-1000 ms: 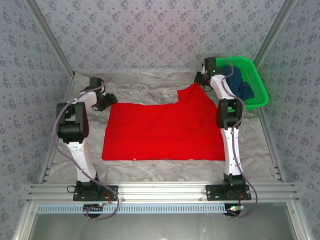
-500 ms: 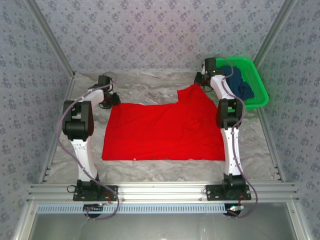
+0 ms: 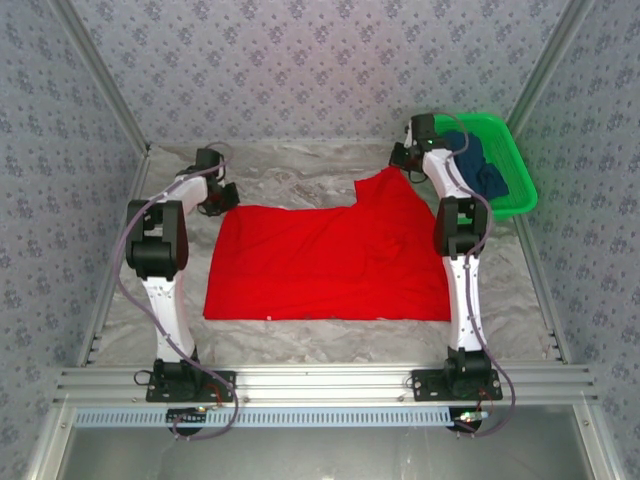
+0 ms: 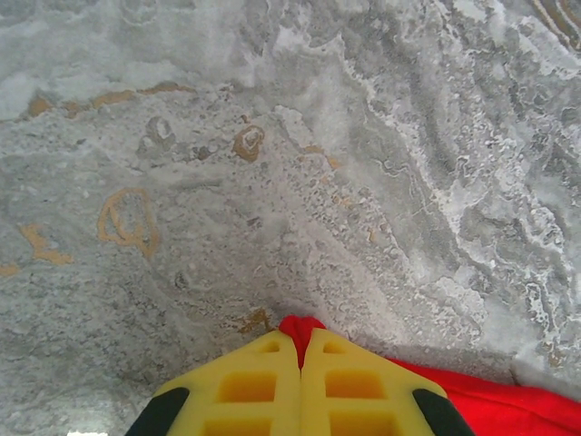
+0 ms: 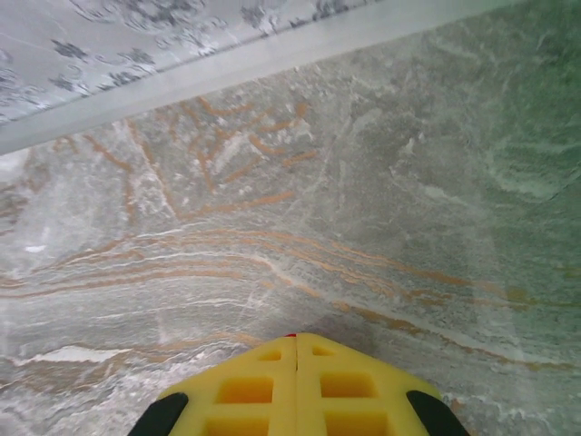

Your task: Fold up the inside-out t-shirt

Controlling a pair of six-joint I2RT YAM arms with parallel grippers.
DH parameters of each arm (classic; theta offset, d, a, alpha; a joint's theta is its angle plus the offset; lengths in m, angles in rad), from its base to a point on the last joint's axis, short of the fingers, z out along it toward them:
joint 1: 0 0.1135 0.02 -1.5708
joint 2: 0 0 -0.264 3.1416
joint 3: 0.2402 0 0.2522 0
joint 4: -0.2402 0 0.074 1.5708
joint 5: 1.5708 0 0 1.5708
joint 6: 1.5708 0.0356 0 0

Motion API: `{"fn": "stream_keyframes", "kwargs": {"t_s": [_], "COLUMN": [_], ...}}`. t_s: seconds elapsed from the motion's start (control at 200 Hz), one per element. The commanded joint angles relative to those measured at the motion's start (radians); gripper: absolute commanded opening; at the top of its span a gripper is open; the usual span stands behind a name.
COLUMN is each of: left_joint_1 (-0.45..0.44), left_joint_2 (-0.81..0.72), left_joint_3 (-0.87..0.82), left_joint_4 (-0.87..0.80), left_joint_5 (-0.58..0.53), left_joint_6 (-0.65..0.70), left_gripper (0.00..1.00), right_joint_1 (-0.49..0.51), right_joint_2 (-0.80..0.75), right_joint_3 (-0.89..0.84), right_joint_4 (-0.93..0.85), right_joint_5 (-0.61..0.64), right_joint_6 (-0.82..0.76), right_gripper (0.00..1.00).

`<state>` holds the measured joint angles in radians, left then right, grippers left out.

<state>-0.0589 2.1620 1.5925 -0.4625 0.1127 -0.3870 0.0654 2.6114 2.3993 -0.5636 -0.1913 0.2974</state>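
The inside-out t-shirt is plain bright red and lies spread flat across the middle of the marbled table. Its far-right corner is pulled up toward the back. My left gripper sits at the shirt's far-left corner, its yellow jaws shut on a pinch of red cloth. At the raised far-right corner my right gripper has its yellow jaws pressed together, with a sliver of red showing at the tips.
A green basket holding a dark navy garment stands at the back right, close to the right arm. Patterned walls and metal frame rails enclose the table. An aluminium rail runs along the near edge.
My left gripper moved slightly right to the shirt's far-left corner and shut on the cloth. The right arm and the shirt stayed put.
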Motion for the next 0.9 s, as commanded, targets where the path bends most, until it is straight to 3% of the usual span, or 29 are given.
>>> {"fn": "stream_keyframes", "kwargs": {"t_s": [0.0, 0.24, 0.485, 0.655, 0.894], "left_joint_1": [0.023, 0.047, 0.046, 0.044, 0.043], "left_joint_2": [-0.068, -0.218, -0.311, -0.422, -0.606], "left_joint_3": [-0.030, -0.188, -0.313, -0.439, -0.644], "left_joint_4": [0.038, 0.157, 0.252, 0.311, 0.332], "left_joint_5": [0.038, 0.080, 0.156, 0.166, 0.121], "left_joint_6": [-0.023, -0.070, -0.121, -0.153, -0.173], "left_gripper": [0.00, 0.00, 0.00, 0.00, 0.00], "right_joint_1": [-0.024, -0.062, -0.072, -0.068, -0.065], "right_joint_2": [-0.151, -0.366, -0.515, -0.706, -0.977], "right_joint_3": [-0.061, -0.388, -0.605, -0.849, -1.154], "right_joint_4": [0.062, 0.300, 0.411, 0.465, 0.402], "right_joint_5": [-0.062, -0.231, -0.418, -0.431, -0.315], "right_joint_6": [-0.031, -0.084, -0.143, -0.171, -0.203], "right_gripper": [0.00, 0.00, 0.00, 0.00, 0.00]}}
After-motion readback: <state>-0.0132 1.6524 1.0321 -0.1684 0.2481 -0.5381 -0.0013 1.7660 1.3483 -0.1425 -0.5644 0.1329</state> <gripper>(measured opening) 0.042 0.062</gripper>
